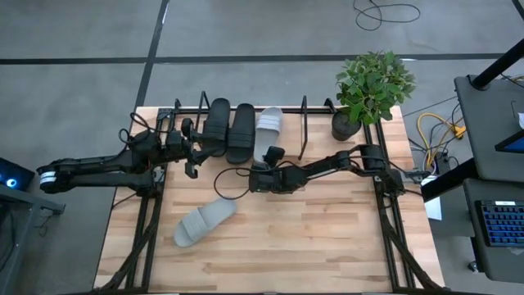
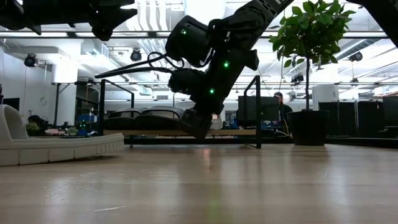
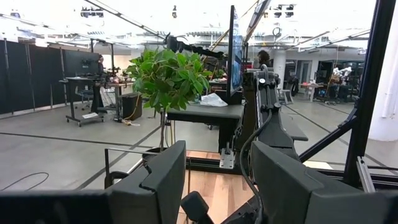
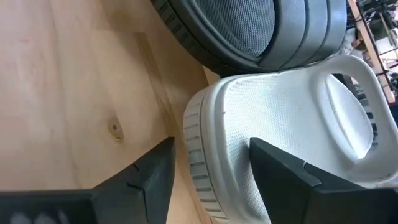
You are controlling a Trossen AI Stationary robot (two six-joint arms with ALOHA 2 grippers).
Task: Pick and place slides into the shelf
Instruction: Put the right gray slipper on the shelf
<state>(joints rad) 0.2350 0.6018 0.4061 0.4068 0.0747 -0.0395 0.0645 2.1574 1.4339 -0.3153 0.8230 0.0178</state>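
Observation:
On the shelf (image 1: pixel 304 123), at the table's far edge, lie two black slides (image 1: pixel 229 129) and one light grey slide (image 1: pixel 269 124), side by side on the base board. A second light grey slide (image 1: pixel 205 223) lies sole-down on the table, near and to the left. My right gripper (image 1: pixel 271 156) is open at the near, heel end of the shelf's light grey slide (image 4: pixel 292 112), one finger over the footbed and one beside the sole. My left gripper (image 1: pixel 195 149) hangs open and empty, just left of the black slides. My right gripper (image 4: pixel 211 146) comes at the heel end (image 4: pixel 205 155) of the light grey slide on the shelf, slanting down from the table's right side, with the rim between its open fingers. Whether either finger touches the slide cannot be told.
A potted plant (image 1: pixel 370 88) stands at the table's far right corner, beside the shelf's right end. The shelf's upright wire loops (image 1: pixel 304 111) rise between the slides and the plant. Bare wood (image 1: pixel 327 238) spreads across the near and right part of the table.

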